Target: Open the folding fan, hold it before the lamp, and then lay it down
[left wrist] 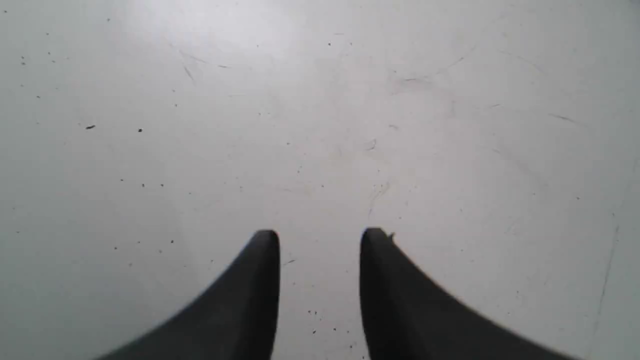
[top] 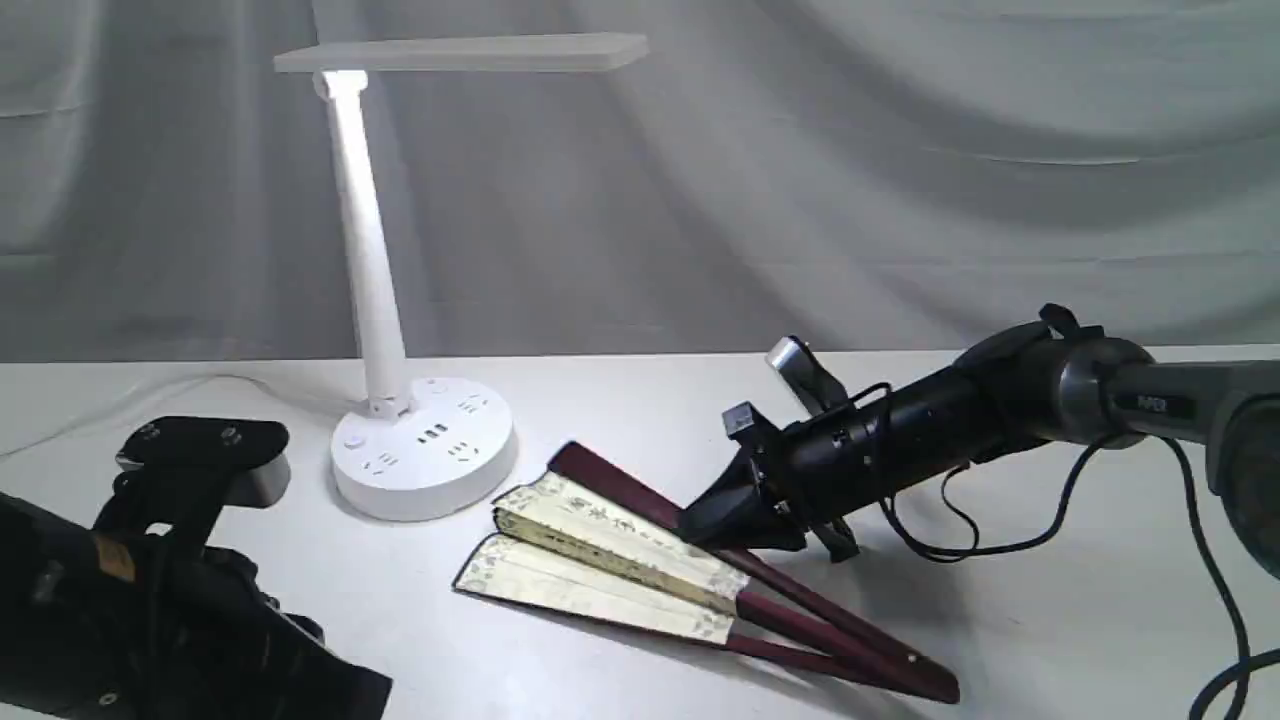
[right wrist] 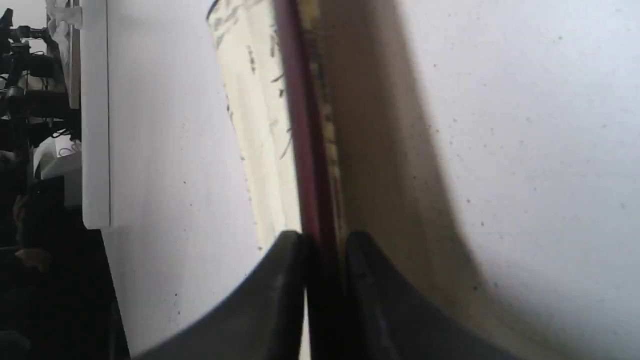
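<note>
Writing, exterior view: dark calligraphy is running in columns down the cream leaf of the folding fan (top: 620,545), too small to read; a small dark label on the right arm (top: 1165,405) is showing pale letters I cannot make out.
Surface, exterior view: a white matte surface (top: 1050,620) is carrying everything, and grey draped cloth (top: 900,150) is hanging behind it.
Fan, exterior view: it is lying partly opened just beside the lamp (top: 372,290), its pleats bunching in two bundles and its maroon ribs meeting at the near right.
Lamp, exterior view: white plastic, its round base is showing sockets and buttons, and a slim slanted stem is rising to a flat long head.
Right fingers (top: 725,515), exterior view: black, they are pinching the fan's far maroon guard.
Left fingers (left wrist: 250,300), left wrist view: they are standing spread apart, holding nothing, over bare surface that is showing specks and faint scratches.
Grip, right wrist view: the black fingers are pressing on the maroon guard, the cream leaf is running alongside, and dark blurred clutter is showing past the surface edge.
</note>
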### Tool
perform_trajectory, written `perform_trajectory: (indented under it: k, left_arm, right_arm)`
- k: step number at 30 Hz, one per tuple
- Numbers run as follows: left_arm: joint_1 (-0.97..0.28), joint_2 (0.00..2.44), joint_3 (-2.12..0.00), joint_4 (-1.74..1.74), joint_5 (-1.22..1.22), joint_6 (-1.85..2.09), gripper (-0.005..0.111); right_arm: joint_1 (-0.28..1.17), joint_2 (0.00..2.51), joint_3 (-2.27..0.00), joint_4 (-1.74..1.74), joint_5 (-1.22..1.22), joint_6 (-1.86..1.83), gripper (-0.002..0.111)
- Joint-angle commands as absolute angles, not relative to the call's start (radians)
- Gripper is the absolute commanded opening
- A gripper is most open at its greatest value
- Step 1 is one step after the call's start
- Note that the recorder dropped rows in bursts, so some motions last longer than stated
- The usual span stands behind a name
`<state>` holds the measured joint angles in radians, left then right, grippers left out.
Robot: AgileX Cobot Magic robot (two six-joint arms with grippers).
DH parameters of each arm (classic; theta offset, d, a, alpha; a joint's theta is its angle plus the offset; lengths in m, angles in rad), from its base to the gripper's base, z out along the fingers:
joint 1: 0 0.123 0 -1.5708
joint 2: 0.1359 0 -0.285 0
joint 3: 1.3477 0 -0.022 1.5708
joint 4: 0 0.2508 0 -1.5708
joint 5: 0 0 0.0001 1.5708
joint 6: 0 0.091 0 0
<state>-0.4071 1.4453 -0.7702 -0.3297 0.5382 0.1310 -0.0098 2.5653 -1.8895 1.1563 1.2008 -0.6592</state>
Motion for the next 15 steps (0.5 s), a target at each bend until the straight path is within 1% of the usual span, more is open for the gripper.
perform_trajectory:
  k: [1, 2, 6, 12, 15]
  left_arm:
    - [-0.412, 1.445, -0.774, -0.333, 0.527, 0.134, 0.028]
    - [-0.412, 1.445, -0.774, -0.333, 0.527, 0.134, 0.028]
    - [-0.412, 1.445, -0.774, -0.333, 0.527, 0.134, 0.028]
    - [-0.412, 1.445, -0.774, -0.333, 0.523, 0.134, 0.028]
    - [-0.412, 1.445, -0.774, -0.331, 0.512, 0.156, 0.028]
  right_arm:
    - [-0.01, 2.591, -1.881, 1.131, 1.167, -0.681, 0.002]
    - [-0.01, 2.591, -1.881, 1.138, 1.178, -0.681, 0.0]
    - [-0.014, 2.591, -1.881, 1.184, 1.209, -0.681, 0.0]
    - [-0.034, 2.591, -1.881, 1.387, 1.221, -0.691, 0.0]
    - [-0.048, 2.578, -1.881, 1.405, 1.221, -0.681, 0.0]
